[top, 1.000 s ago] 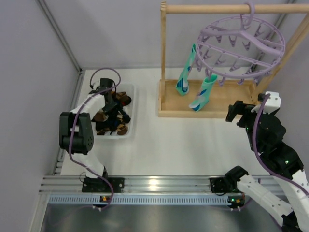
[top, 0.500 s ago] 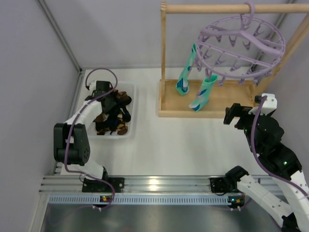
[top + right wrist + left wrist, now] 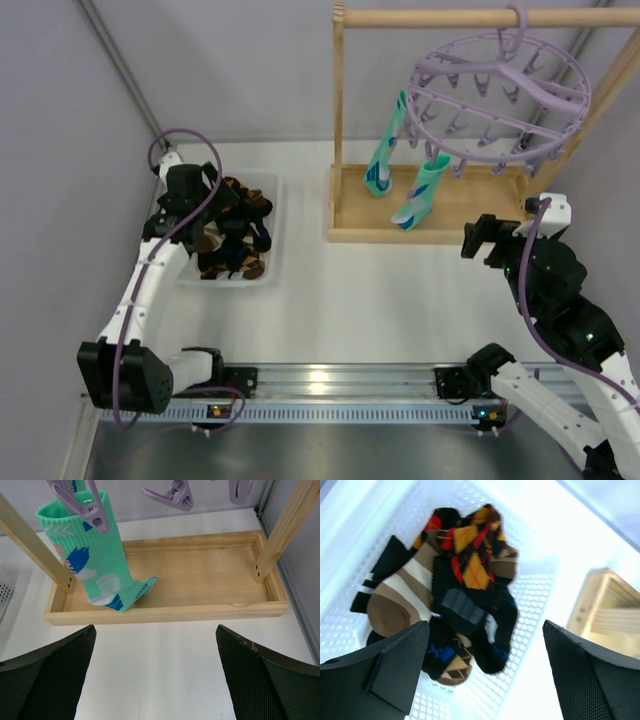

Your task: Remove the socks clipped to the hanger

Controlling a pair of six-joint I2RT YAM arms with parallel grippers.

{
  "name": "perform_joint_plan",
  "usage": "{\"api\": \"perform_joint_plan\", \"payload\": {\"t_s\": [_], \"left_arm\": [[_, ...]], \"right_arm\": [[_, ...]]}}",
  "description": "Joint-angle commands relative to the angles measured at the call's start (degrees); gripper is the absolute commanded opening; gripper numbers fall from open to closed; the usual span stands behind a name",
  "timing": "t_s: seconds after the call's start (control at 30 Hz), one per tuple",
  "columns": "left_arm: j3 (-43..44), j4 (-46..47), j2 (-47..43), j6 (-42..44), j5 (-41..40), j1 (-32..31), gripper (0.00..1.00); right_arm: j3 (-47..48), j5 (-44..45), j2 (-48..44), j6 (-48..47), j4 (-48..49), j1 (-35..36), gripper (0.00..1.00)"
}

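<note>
The lilac hanger (image 3: 500, 95) hangs by its hook from a wooden rail. Two turquoise socks stay clipped to it, one (image 3: 385, 150) at the left rim and one (image 3: 420, 195) lower and further right. The right wrist view shows a turquoise sock (image 3: 95, 555) held by a lilac peg (image 3: 82, 500), its toe hanging free above the wooden tray. My right gripper (image 3: 478, 237) (image 3: 155, 628) is open, in front of the tray and apart from that sock. My left gripper (image 3: 205, 200) (image 3: 485, 623) is open and holds nothing above a pile of removed socks (image 3: 235, 235) (image 3: 465, 555).
The pile lies in a white perforated basket (image 3: 275, 230) (image 3: 535, 595) at the left. The wooden frame has a top rail (image 3: 470, 17), uprights and a tray base (image 3: 340, 215) (image 3: 200, 570). Grey walls close in the left and the back.
My left gripper has opened, let a dark sock fall into the basket and drawn up and back to the left. The right gripper has edged slightly left.
</note>
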Motion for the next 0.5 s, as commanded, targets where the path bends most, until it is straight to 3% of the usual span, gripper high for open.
{"api": "perform_joint_plan", "payload": {"t_s": [0.0,0.03,0.07,0.1,0.13,0.17,0.23,0.37,0.47], "left_arm": [[0.8,-0.6,-6.3,2.1,0.8,-4.1,0.98],[1.2,-0.2,-6.6,2.3,-1.1,-6.3,0.98],[1.5,0.3,-6.6,3.9,-3.5,-12.8,0.98],[2.1,4.5,-3.6,8.2,-7.4,-24.9,0.98],[2.2,4.6,-3.6,8.2,-7.2,-25.0,0.98],[2.3,8.6,-2.4,10.8,-6.1,-30.8,0.98],[1.3,13.9,0.4,15.3,1.4,-34.9,0.98],[-2.8,37.0,6.3,24.1,18.1,-41.9,0.98],[-0.3,43.1,14.3,26.6,24.1,-43.5,0.98]], "right_arm": [[0.2,-1.7,-0.5,0.6,2.1,-0.7,0.99],[0.2,-1.9,-0.8,0.6,2.0,-0.7,0.99],[0.1,-2.0,-1.5,0.6,1.6,-0.7,1.0],[-0.3,-3.3,-2.8,0.4,1.1,-0.7,0.99],[-0.3,-3.3,-2.8,0.4,1.1,-0.7,0.99],[-0.3,-3.7,-3.6,0.3,1.0,-0.7,0.99],[-0.3,-4.5,-4.5,0.4,0.2,-0.7,1.0],[0.8,-9.2,-6.0,-1.3,-1.1,-0.6,0.99],[1.5,-12.9,-7.2,-2.7,-1.2,-0.6,1.0]]}}
